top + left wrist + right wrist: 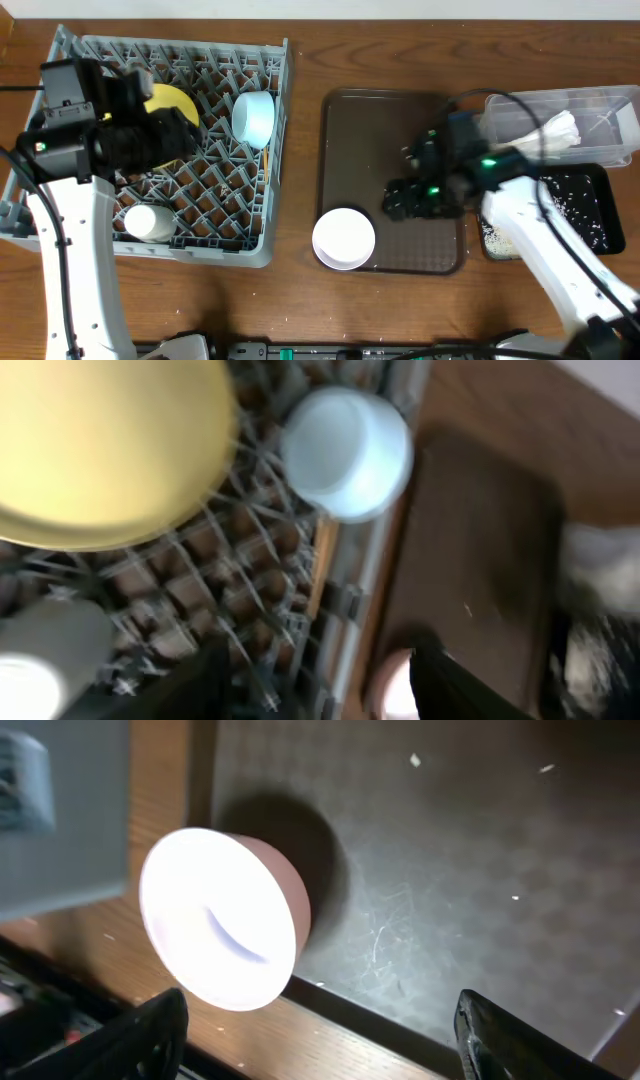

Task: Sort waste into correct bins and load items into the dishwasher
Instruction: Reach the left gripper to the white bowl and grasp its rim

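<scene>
Small white bowl [344, 238] | at near-left corner of dark brown serving tray [370, 140] | right gripper [320, 1032] spread wide, empty, just right of it | advised: straddle one wall, close gently, lift clear of tray lip | left gripper [322, 682] apart, empty, over grey pegged rack [200, 232]

- Overhead view: no text, label, brand or number can be read on the grey dish rack [215, 215], the clear tub [610, 108] or the black tray [600, 182].
- Left wrist view: blurred; nothing legible.
- Right wrist view: no legible marking.
</scene>
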`<action>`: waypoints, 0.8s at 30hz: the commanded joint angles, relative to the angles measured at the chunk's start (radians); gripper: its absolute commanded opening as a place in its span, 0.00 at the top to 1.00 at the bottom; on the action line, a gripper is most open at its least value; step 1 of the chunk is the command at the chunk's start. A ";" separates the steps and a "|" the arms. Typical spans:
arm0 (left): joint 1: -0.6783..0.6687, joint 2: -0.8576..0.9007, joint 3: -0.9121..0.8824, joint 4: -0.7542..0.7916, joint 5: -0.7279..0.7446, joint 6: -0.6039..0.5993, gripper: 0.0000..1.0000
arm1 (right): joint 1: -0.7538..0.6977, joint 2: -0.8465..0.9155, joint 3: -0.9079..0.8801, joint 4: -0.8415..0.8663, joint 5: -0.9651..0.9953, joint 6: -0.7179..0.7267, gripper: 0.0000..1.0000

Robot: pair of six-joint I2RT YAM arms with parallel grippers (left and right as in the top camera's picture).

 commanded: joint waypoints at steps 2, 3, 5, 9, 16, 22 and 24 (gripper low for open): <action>-0.058 -0.009 -0.002 -0.088 0.109 0.124 0.41 | 0.000 0.030 0.003 0.048 0.072 0.048 0.16; -0.086 -0.009 -0.014 -0.101 0.109 0.135 0.41 | -0.018 0.024 0.005 0.063 0.072 0.061 0.16; -0.150 -0.009 -0.048 -0.100 0.097 0.134 0.42 | -0.077 0.001 0.020 0.081 0.070 0.073 0.16; -0.292 -0.008 -0.128 -0.058 0.047 0.124 0.46 | -0.247 -0.069 0.077 0.076 0.060 0.091 0.13; -0.595 0.013 -0.313 0.110 -0.245 -0.007 0.46 | -0.566 -0.180 0.104 0.077 -0.023 0.136 0.01; -0.769 0.132 -0.378 0.215 -0.347 -0.034 0.46 | -0.647 -0.185 0.104 0.008 -0.025 0.135 0.01; -0.803 0.187 -0.383 0.224 -0.397 -0.050 0.46 | -0.646 -0.185 0.104 -0.003 -0.025 0.135 0.01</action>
